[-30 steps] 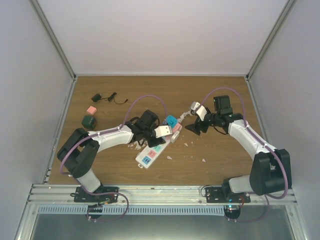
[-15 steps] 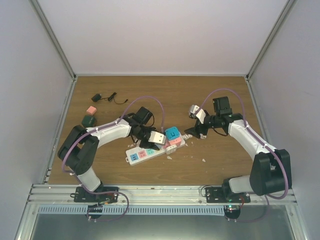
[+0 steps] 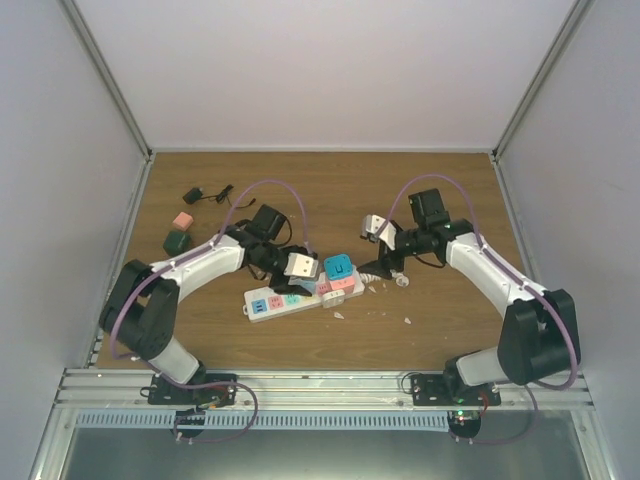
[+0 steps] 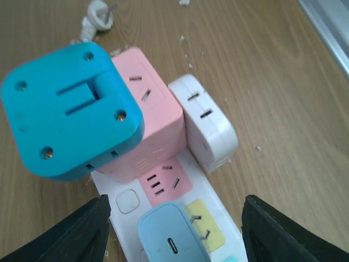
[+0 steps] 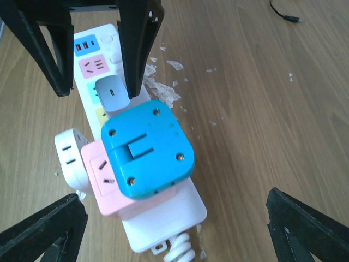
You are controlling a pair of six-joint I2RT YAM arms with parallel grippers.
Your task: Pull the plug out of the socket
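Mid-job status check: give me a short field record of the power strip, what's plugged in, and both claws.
socket: socket strip lying flat on the table
plugged in: pink cube, small blue-grey charger
stacked: blue cube on the pink cube; white adapter against its side
left claw: open, straddling the strip at the charger
right claw: open, above the blue cube, holding nothing
plug pulled: not yet

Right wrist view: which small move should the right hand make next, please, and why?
Probably lower the open right hand and close it on the blue cube plug: that sits below it, stacked on a pink cube adapter in the long white power strip.
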